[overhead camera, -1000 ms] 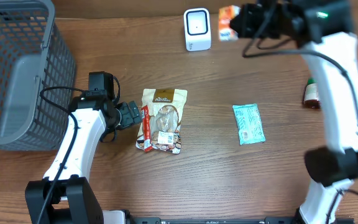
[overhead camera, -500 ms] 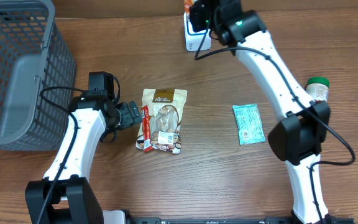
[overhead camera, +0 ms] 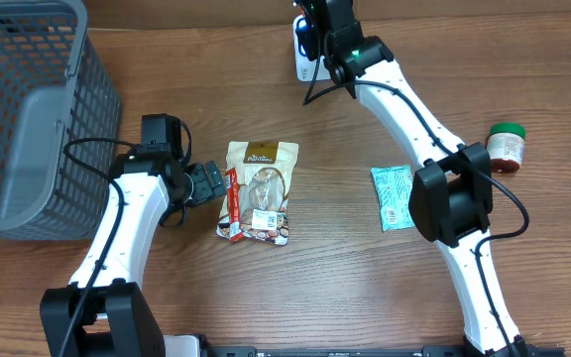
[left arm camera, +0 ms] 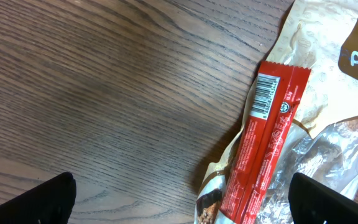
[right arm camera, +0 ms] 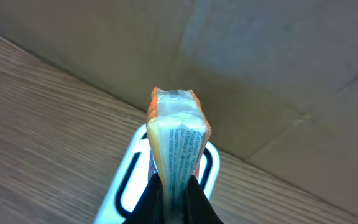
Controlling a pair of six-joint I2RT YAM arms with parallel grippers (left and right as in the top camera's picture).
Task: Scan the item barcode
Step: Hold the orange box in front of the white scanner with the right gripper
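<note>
The right fingers [right arm camera: 149, 211] are closed on the lower edge of the orange packet [right arm camera: 179, 134]. It stands upright between them, edge-on to the wrist camera and just in front of the white scanner [right arm camera: 124, 186] at the far edge of the tabletop [overhead camera: 365, 278]. The left fingers [left arm camera: 42, 202] are spread wide and hold nothing, low over the wood just beside the red bar [left arm camera: 269, 143], which lies along the edge of the snack bag [overhead camera: 259, 193].
</note>
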